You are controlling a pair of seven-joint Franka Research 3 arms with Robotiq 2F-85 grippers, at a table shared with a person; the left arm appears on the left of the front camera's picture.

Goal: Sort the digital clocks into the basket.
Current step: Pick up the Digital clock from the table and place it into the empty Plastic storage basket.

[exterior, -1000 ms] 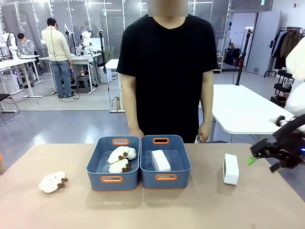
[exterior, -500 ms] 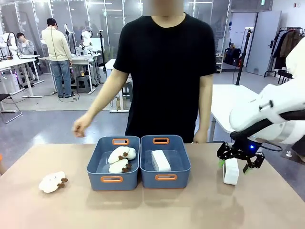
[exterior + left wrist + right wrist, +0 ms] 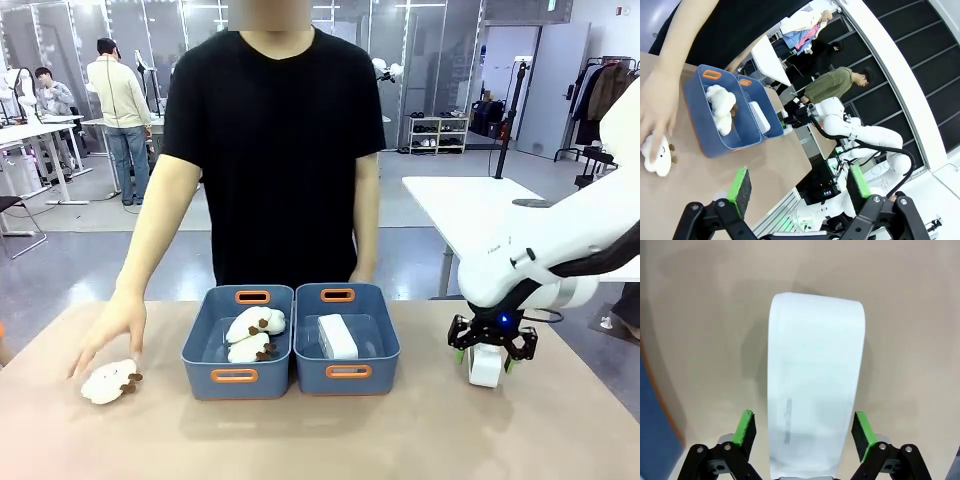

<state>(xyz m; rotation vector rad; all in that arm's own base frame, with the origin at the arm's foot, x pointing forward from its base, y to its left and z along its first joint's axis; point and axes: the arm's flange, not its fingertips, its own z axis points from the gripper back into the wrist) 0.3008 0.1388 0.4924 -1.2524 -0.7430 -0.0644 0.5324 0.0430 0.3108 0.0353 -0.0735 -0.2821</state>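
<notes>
Right gripper [image 3: 802, 427]: my pads were apart, straddling the clock [image 3: 812, 380], not touching it.
Clock: stood on the table [image 3: 560, 430], right of the basket [image 3: 310, 378].
Risk: off-centre closing could have tipped it.

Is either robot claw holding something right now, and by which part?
Nothing is held. The right gripper, open, straddles the digital clock, not closed on it; the left gripper is open, empty.
</notes>
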